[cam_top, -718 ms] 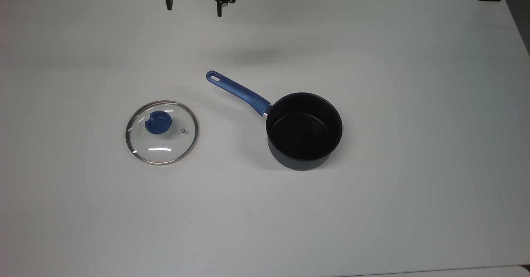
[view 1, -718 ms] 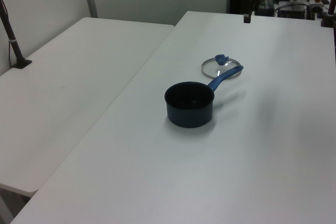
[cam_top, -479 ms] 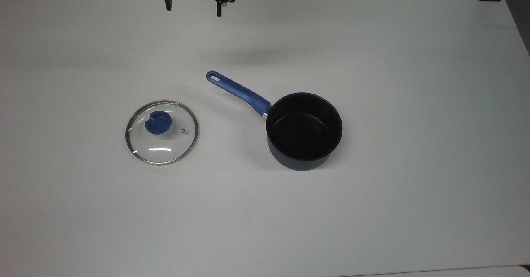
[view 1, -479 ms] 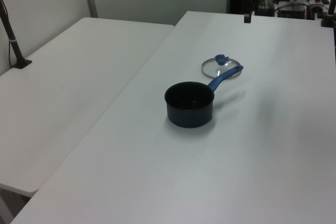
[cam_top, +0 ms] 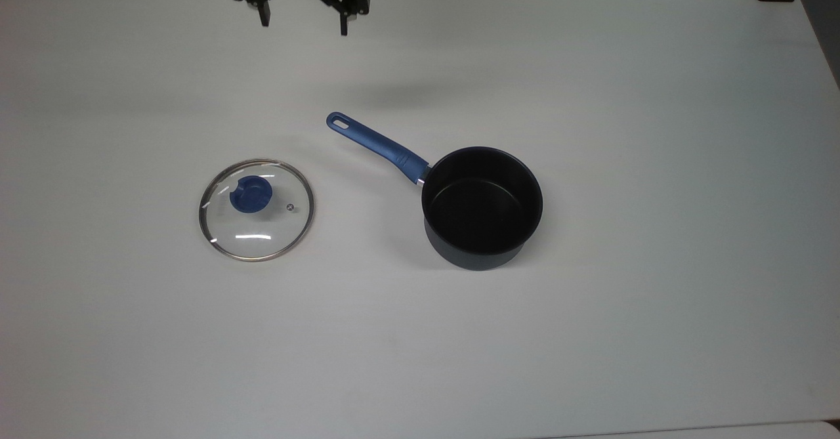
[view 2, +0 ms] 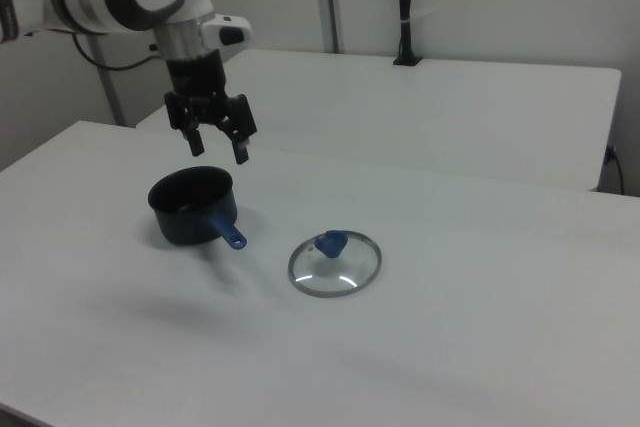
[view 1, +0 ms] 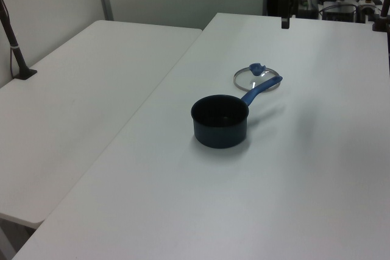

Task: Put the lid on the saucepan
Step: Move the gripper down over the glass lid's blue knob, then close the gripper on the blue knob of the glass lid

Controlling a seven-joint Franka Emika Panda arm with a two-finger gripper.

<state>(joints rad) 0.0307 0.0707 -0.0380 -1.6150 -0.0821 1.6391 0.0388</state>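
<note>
Shifted slightly, pincer (cam_top: 302,24) hangs spread at table's (cam_top: 656,334) far edge — lid (cam_top: 256,209), saucepan (cam_top: 482,207) well apart.

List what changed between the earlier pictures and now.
The gripper, open and empty, shifted slightly toward the top view's bottom, high above the table's far edge. Nothing was grasped or released. The lid stayed flat on the table and the saucepan stayed uncovered, apart from it.

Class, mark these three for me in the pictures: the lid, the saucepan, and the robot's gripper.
lid (cam_top: 256,210), top view, on the clear glass just below the blue knob.
saucepan (cam_top: 482,197), top view, on its black inside floor.
gripper (view 2: 216,145), right view, midway between its two open fingertips.
</note>
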